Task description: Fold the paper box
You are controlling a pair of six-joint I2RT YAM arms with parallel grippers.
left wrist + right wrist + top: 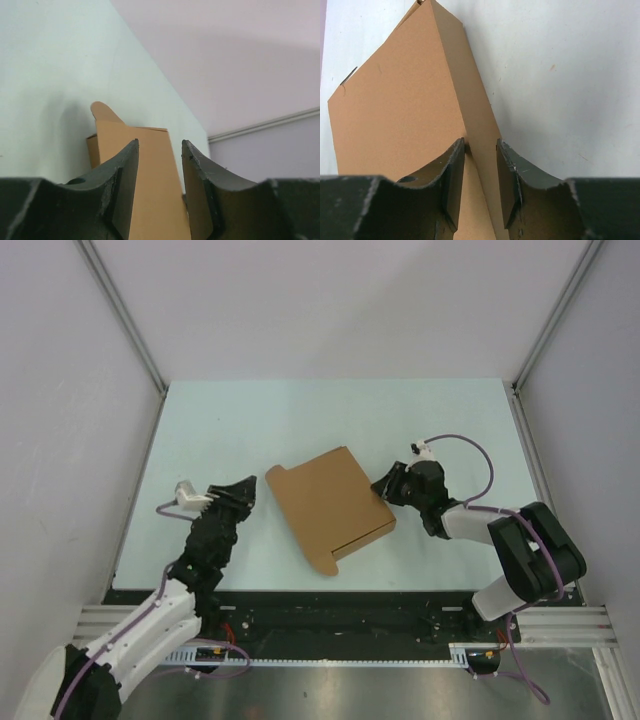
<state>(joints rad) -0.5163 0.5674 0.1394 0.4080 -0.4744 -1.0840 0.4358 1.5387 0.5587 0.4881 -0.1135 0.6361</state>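
Nearest me, the metal rail (350, 622) at the table's front edge carries both arm bases: left arm (190, 575) at 7 o'clock, right arm (530, 550) at 5 o'clock. A purple cable (472, 448) loops over the right wrist.

Left gripper (250, 490) sits well above the table at 9 o'clock from the box (328, 505), pointing at its left corner. Its fingers (125, 172) are apart, and the wrist view shows cardboard through the gap. From above the tips look just short of the box. I can't confirm contact.

Right gripper (382, 487) is partway along the box's right-hand edge. In its wrist view the narrow side wall of the box runs between the pads (454, 172). The fingers are opening at that edge, not clamped on it.

The box lies mid-table as a flat brown carton, turned so its long sides run roughly 10 to 4 o'clock. It has a rounded tab at its 10 o'clock corner and another small tab sticking out at 6 o'clock. A thin step along the 5 o'clock edge shows a lower layer under the top panel. The right wrist view shows the top panel as plain, with a small slit near one corner.

The pale green table (300, 420) stretches on toward 12 o'clock. Beyond it are white walls (340, 300) with grey corner strips at 11 and 1 o'clock.
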